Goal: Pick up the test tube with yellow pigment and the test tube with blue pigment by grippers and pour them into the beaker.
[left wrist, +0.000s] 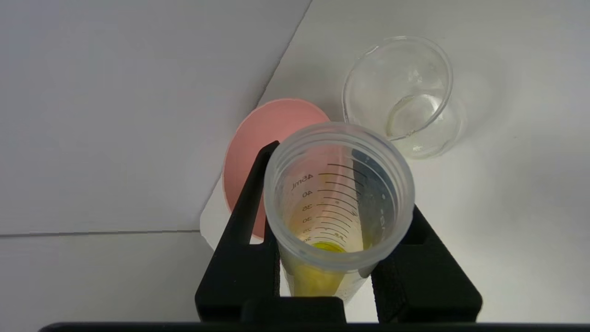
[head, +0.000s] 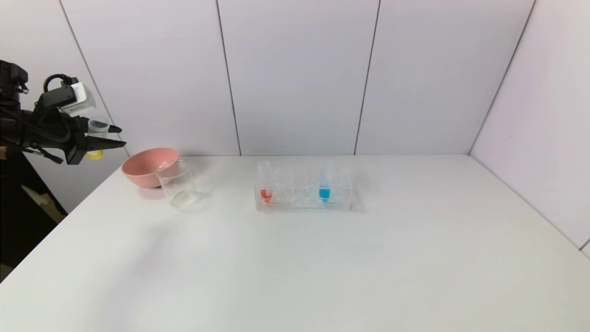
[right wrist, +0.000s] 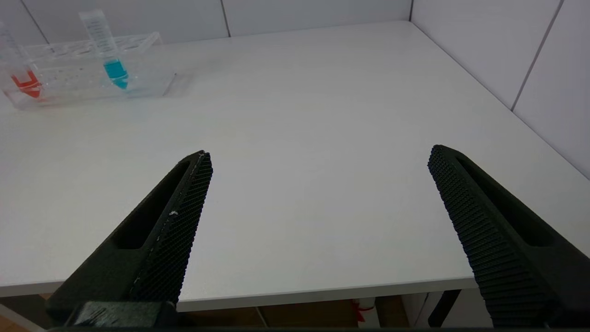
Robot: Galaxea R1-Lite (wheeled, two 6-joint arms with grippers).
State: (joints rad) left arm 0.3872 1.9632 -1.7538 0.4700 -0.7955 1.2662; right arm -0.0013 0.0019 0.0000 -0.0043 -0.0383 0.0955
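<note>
My left gripper [head: 108,138] is raised beyond the table's far left corner, left of the pink bowl, and is shut on the test tube with yellow pigment [head: 97,138]. The left wrist view looks down the tube's open mouth [left wrist: 339,198], with yellow liquid at its bottom and the jaws on both sides. The clear beaker [head: 179,188] stands in front of the bowl; it also shows in the left wrist view [left wrist: 401,97]. The test tube with blue pigment [head: 325,184] stands in the clear rack [head: 302,203], also seen in the right wrist view [right wrist: 108,50]. My right gripper [right wrist: 320,193] is open and empty over the table's near edge.
A pink bowl [head: 148,166] sits at the far left, touching or just behind the beaker. A tube with red-orange liquid [head: 266,186] stands at the rack's left end. White walls close the back and right sides of the table [head: 322,267].
</note>
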